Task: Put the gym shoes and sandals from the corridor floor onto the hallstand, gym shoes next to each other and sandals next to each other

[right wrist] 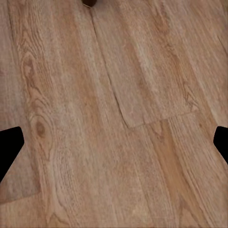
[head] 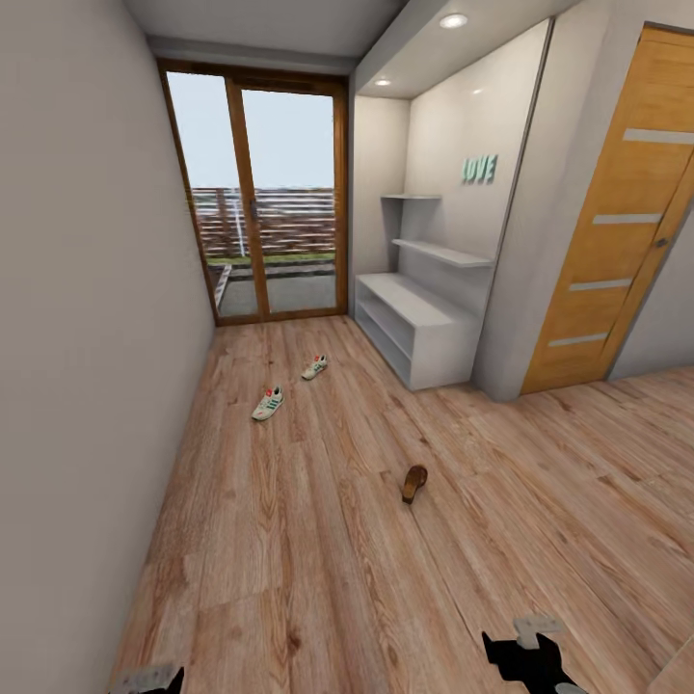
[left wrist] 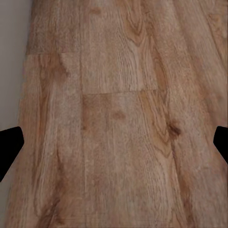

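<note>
Two white gym shoes with green stripes lie apart on the corridor floor [head: 318, 540], one [head: 268, 403] nearer the left wall and one [head: 315, 366] farther on. A single dark brown sandal [head: 414, 483] lies closer to me, mid-floor; its edge peeks in as a dark spot [right wrist: 89, 2] in the right wrist view. The second sandal is out of view. The grey-white hallstand [head: 416, 326] stands against the right wall with shelves above. My left gripper [left wrist: 114, 142] and right gripper [right wrist: 114, 142] hang open over bare planks, fingertips [left wrist: 9, 142] [right wrist: 9, 145] wide apart and nothing between them.
A glass door with a wooden frame [head: 265, 193] closes the far end of the corridor. A wooden door [head: 617, 222] is on the right, past the hallstand. The grey wall [head: 87, 337] runs along the left.
</note>
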Controlling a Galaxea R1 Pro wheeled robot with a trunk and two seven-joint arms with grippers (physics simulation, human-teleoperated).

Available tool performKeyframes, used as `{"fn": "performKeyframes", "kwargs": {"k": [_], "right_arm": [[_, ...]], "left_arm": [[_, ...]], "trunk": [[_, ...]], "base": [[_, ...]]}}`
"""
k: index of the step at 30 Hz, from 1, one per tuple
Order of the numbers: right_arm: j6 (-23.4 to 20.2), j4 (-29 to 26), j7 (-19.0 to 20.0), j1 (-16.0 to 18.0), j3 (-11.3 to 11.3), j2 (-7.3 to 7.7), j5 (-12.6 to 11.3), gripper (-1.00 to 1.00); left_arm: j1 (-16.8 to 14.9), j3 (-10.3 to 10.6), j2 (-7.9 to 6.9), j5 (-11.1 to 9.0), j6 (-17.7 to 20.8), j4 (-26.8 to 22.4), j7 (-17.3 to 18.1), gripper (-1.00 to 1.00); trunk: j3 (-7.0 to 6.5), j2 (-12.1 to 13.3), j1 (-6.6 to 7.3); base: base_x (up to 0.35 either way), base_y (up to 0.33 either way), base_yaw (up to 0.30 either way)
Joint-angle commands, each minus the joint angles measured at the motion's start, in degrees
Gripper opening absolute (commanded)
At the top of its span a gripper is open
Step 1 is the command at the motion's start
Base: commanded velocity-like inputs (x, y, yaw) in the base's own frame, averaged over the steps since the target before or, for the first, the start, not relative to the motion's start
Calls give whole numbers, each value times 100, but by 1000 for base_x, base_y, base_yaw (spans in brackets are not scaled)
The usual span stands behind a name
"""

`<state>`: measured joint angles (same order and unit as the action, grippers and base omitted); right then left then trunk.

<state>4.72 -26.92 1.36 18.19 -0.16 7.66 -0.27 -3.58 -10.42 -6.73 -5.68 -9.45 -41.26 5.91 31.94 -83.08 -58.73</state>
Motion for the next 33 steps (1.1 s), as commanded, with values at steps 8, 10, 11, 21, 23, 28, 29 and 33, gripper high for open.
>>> {"fn": "performKeyframes", "kwargs": {"k": [8, 10, 11, 21, 23, 28, 29, 33], "right_arm": [[21, -245, -16, 131, -14, -19, 13, 100], [12, -358, -25, 164, -13, -21, 11, 100], [20, -395, -28, 174, -10, -19, 7, 100], [81, -506, -35, 176, 19, -11, 13, 100], [89, -516, -35, 175, 21, -9, 10, 100], [100, -525, -38, 175, 28, -15, 23, 100], [100, -525, -38, 175, 28, -15, 23, 100], [105, -534, -39, 170, 30, -19, 30, 100]], "left_arm": [[-121, 6, 48, 51, -797, -90, -23, 100], [-246, 9, 49, 68, -875, -67, -17, 100], [-299, 10, 49, 73, -903, -51, -14, 100], [-589, 20, 70, 87, -990, -54, -13, 100], [-672, 21, 76, 88, -996, -58, -16, 100], [-768, 32, 92, 88, -1007, -7, -14, 100], [-768, 32, 92, 88, -1007, -7, -14, 100], [-807, 39, 98, 90, -1017, 50, -28, 100]], "trunk": [[0, 0, 0], [0, 0, 0], [0, 0, 0], [0, 0, 0], [0, 0, 0], [36, -80, -44], [54, -120, -66], [126, -281, -154]], "base": [[0, 0, 0], [0, 0, 0], [0, 0, 0], [0, 0, 0], [0, 0, 0], [0, 0, 0], [0, 0, 0], [0, 0, 0]]}}
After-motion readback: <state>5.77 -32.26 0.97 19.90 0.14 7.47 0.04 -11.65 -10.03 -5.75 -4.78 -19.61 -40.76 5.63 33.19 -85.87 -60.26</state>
